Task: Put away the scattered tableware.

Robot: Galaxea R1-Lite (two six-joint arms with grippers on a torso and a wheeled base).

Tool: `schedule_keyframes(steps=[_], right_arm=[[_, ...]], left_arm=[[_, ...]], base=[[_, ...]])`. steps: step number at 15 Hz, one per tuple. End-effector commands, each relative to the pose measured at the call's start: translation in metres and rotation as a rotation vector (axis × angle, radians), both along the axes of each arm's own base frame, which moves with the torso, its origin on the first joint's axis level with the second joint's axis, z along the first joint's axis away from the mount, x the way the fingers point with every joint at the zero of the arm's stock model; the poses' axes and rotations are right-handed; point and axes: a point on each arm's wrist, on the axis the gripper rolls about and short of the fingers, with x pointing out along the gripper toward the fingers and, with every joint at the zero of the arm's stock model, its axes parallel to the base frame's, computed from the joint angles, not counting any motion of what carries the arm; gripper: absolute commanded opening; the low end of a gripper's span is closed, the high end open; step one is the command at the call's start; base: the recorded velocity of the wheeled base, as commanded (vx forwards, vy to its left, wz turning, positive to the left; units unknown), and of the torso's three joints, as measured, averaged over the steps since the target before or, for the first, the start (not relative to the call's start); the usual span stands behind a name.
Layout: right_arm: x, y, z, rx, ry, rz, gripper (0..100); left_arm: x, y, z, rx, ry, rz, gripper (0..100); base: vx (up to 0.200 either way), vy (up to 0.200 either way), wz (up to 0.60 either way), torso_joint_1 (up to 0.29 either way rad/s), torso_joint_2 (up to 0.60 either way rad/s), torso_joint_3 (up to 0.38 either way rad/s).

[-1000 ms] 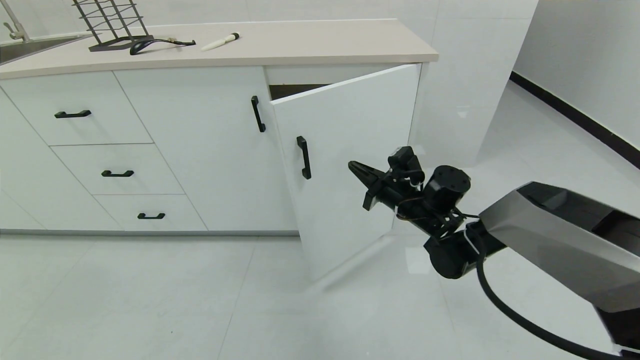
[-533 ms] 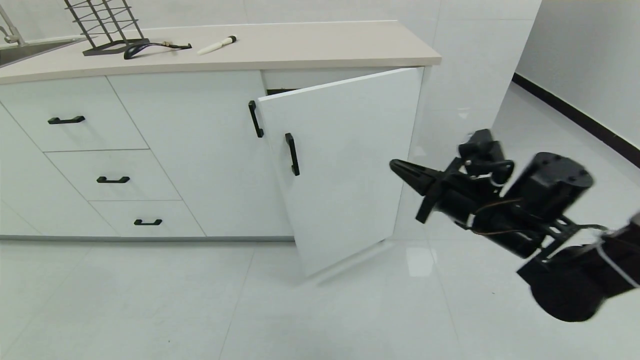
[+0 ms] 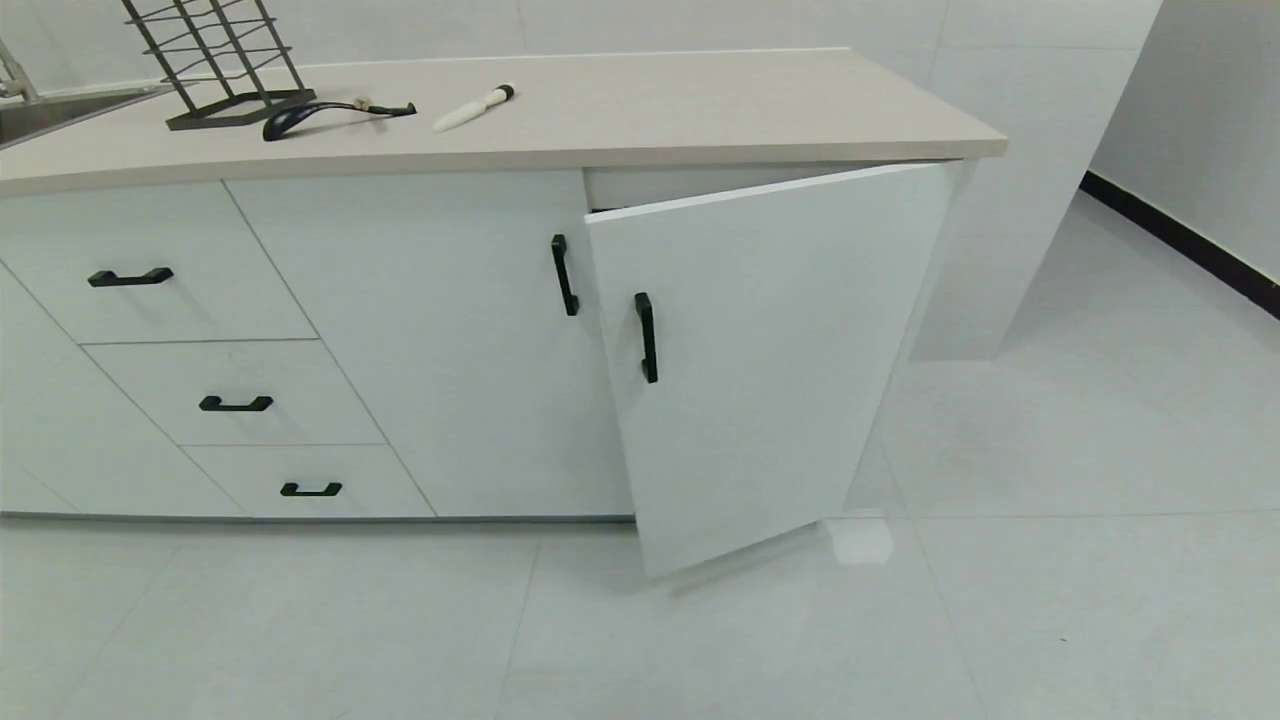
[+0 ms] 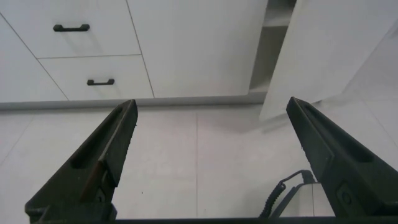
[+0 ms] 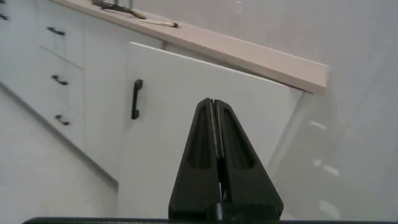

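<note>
A white knife with a dark tip (image 3: 470, 108) and a black-handled utensil (image 3: 320, 112) lie on the beige countertop (image 3: 720, 100), beside a black wire rack (image 3: 215, 60). Below the counter, a white cabinet door (image 3: 780, 350) with a black handle (image 3: 647, 337) stands partly open. My left gripper (image 4: 211, 102) is open with nothing between its fingers, low over the floor and facing the cabinet's drawers (image 4: 71, 28) and the door (image 4: 336, 50). My right gripper (image 5: 213, 101) is shut and empty, pointing at the door's front (image 5: 161, 81), apart from its handle (image 5: 136, 98).
A sink (image 3: 50, 105) is set into the counter at the far left. Three drawers (image 3: 235, 403) and a shut door fill the cabinet front left of the open door. Pale tiled floor (image 3: 900, 620) spreads in front and to the right, up to a wall with a dark skirting (image 3: 1180, 240).
The right arm has drawn back to the right and out of the head view. The head camera has shifted. The cabinet door stands less wide open than a second ago.
</note>
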Motion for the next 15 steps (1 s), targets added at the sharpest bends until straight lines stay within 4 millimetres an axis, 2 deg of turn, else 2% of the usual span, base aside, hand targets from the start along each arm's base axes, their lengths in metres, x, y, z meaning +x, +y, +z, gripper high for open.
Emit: schedule_keyframes(steps=[1, 4, 6, 10, 12, 15], right_arm=[[-0.090, -0.012, -0.048, -0.013, -0.056, -0.153, 0], [-0.108, -0.013, -0.097, 0.002, 0.163, -0.194, 0], [-0.109, -0.015, -0.132, 0.006, 0.418, -0.277, 0], [-0.107, -0.020, -0.138, 0.120, 0.503, -0.474, 0], [-0.107, -0.021, -0.139, 0.214, 0.538, -0.473, 0], [-0.107, -0.021, -0.139, 0.217, 0.538, -0.479, 0]], left_arm=[[0.000, 0.000, 0.000, -0.001, 0.000, 0.000, 100], [0.000, 0.000, 0.000, 0.000, 0.000, 0.000, 100], [0.000, 0.000, 0.000, -0.001, -0.001, 0.000, 100], [0.000, 0.000, 0.000, -0.003, -0.001, 0.000, 100], [0.000, 0.000, 0.000, -0.006, -0.001, 0.000, 100], [0.000, 0.000, 0.000, -0.006, -0.001, 0.000, 100]], base=[[0.000, 0.200, 0.00, 0.002, 0.01, 0.007], [0.000, 0.200, 0.00, -0.002, 0.00, 0.009], [0.000, 0.200, 0.00, 0.000, 0.00, 0.005], [0.000, 0.200, 0.00, 0.006, 0.00, 0.002], [0.000, 0.200, 0.00, 0.000, 0.00, 0.000], [0.000, 0.200, 0.00, 0.009, 0.00, -0.001]])
